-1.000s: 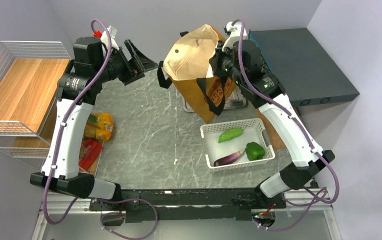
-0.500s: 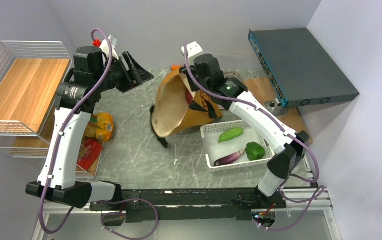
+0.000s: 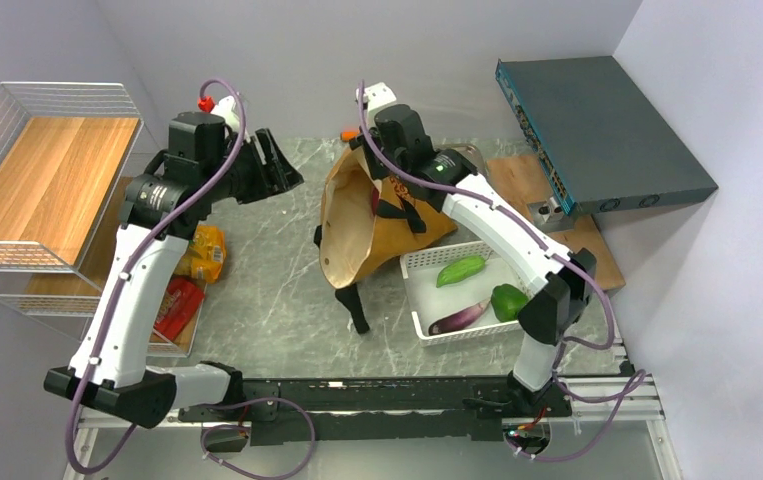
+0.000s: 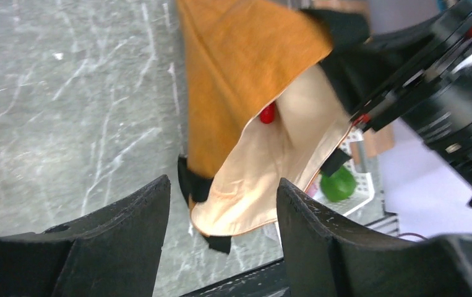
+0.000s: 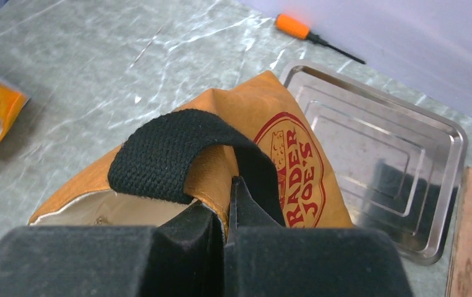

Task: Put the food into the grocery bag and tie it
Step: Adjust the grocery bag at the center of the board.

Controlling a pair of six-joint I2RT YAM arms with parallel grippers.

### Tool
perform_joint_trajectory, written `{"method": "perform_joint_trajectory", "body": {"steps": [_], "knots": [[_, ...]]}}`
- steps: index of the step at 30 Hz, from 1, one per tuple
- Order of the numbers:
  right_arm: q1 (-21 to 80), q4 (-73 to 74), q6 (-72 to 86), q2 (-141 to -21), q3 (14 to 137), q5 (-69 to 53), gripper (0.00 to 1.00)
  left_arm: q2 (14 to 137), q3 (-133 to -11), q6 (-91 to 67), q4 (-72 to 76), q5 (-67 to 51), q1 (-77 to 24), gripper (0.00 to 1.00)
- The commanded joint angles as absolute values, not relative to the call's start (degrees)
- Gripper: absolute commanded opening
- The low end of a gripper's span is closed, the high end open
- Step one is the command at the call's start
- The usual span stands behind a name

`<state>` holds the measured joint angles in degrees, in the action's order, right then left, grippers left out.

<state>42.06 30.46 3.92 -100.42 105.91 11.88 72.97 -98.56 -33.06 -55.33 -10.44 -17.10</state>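
Right wrist view: the right gripper (image 5: 228, 201) is pinched closed on the rim of the mustard-ochre fabric grocery bag (image 5: 283, 154), just beside a black webbing strap (image 5: 159, 154). The left gripper (image 4: 221, 185) stands partly spread, holding nothing, aimed at the bag's mouth. The bag is held tilted above the grey marble table (image 3: 267, 260), its long axis running from base at right to mouth at left. The left wrist view looks into the mouth and shows a small red item (image 4: 268, 113) against the cream lining. The right wrist view instead shows a steel tray (image 5: 375, 142) just beyond the bag.
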Motion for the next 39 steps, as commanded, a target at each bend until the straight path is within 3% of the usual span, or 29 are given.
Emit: {"method": "perform_joint_trajectory", "body": {"steps": [1, 7, 15, 25, 30, 32, 33, 39], "knots": [[39.1, 30.1, 8.6, -104.0, 114.6, 22.9, 0.00, 68.8, -95.4, -28.9, -56.0, 0.9, -19.1, 0.67], [33.7, 34.9, 13.6, -109.5, 122.8, 27.8, 0.00, 62.3, -85.0, -24.4, -50.6, 12.9, -21.4, 0.65], [32.4, 30.7, 22.5, -111.9, 119.5, 4.2, 0.00, 54.3, -71.7, -13.4, -40.3, 19.5, -23.5, 0.61], [30.5, 29.4, 23.5, -108.6, 110.6, -2.5, 0.00, 55.5, -65.5, -11.5, -41.7, 28.4, -23.5, 0.63], [29.0, 29.6, 23.3, -105.3, 106.0, -2.5, 0.00, 55.8, -62.9, -18.1, -42.6, 34.6, -23.5, 0.69], [28.9, 29.6, 23.0, -104.2, 104.7, -2.3, 0.00, 56.6, -62.3, -25.7, -45.8, 40.1, -23.5, 0.92], [28.8, 29.5, 22.8, -103.8, 104.1, -2.6, 0.00, 57.6, -62.3, -31.4, -49.2, 42.5, -23.4, 0.98], [28.3, 29.1, 22.4, -101.0, 101.1, -3.2, 0.00, 60.8, -60.9, -44.6, -52.1, 44.9, -23.2, 0.99]]}}
